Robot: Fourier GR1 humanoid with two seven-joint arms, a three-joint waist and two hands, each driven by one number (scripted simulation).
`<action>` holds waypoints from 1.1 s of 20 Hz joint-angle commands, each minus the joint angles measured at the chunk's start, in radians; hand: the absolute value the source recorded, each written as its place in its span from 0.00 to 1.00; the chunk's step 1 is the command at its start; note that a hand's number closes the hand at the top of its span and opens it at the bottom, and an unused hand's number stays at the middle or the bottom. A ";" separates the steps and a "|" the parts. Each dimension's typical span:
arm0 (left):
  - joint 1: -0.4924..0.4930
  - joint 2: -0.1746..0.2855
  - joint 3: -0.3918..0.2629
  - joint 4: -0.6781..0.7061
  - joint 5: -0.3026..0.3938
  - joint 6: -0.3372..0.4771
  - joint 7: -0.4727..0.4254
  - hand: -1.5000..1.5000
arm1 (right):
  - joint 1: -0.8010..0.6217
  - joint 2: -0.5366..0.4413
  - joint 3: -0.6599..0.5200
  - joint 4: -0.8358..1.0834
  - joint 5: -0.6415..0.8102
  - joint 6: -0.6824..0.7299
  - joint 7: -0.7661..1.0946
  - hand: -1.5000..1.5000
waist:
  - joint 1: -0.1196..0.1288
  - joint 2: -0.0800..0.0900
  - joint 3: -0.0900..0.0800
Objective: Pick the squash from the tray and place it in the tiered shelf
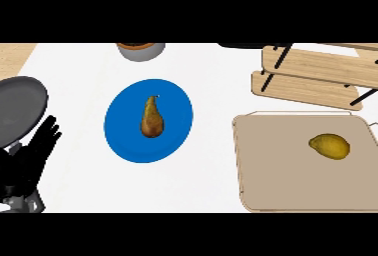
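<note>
White counter (184, 190) forms the work surface, and every item is carried on it. The beige tray (280, 170) is the largest item and occupies the lower right. The wooden tiered shelf (310, 90) is located just beyond the tray at the upper right; 3 boards are visible, joined by black posts. A blue plate (122, 130) is positioned at the centre, well apart from the tray. A dark grey pan (18, 107) is cut off by the left edge.

The left hand (37, 147) is shown at the lower left, beside the grey pan, with fingers straight and raised and nothing held; it is at rest. The right hand is not shown, so its state cannot be told.

A grey bowl (140, 51) is partly seen at the top edge. A brown pear (151, 119) lies on the blue plate. The squash (330, 146) — small, yellow and rounded — lies untouched on the right part of the tray.

The pick is judged not yet begun. 3 hazards are noted:

1. The pear may be taken for the squash, since it is similar in tone and lies nearer the visible hand.
2. The squash may be rolled across the tray if it is contacted off centre, because its body is rounded.
3. A post or the upper board may be struck during placement — the gap between the tiers looks narrow.
</note>
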 commanded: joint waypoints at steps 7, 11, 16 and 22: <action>0.003 0.004 0.013 0.010 0.008 -0.037 -0.015 0.50 | -0.189 -0.240 0.078 0.231 0.082 0.007 0.011 1.00 | 0.008 0.003 0.000; -0.037 -0.003 0.001 -0.001 -0.028 0.000 0.029 0.50 | -0.242 -0.249 0.119 0.383 0.147 -0.027 -0.095 1.00 | 0.009 0.004 0.001; -0.020 -0.027 -0.002 -0.022 -0.031 0.008 0.024 0.50 | -0.251 -0.231 0.234 0.421 0.298 -0.089 -0.121 1.00 | 0.011 0.004 0.001; 0.007 0.002 0.029 -0.044 0.015 -0.046 0.041 0.50 | -0.272 -0.282 0.249 0.678 0.434 -0.167 -0.335 1.00 | 0.025 0.008 0.001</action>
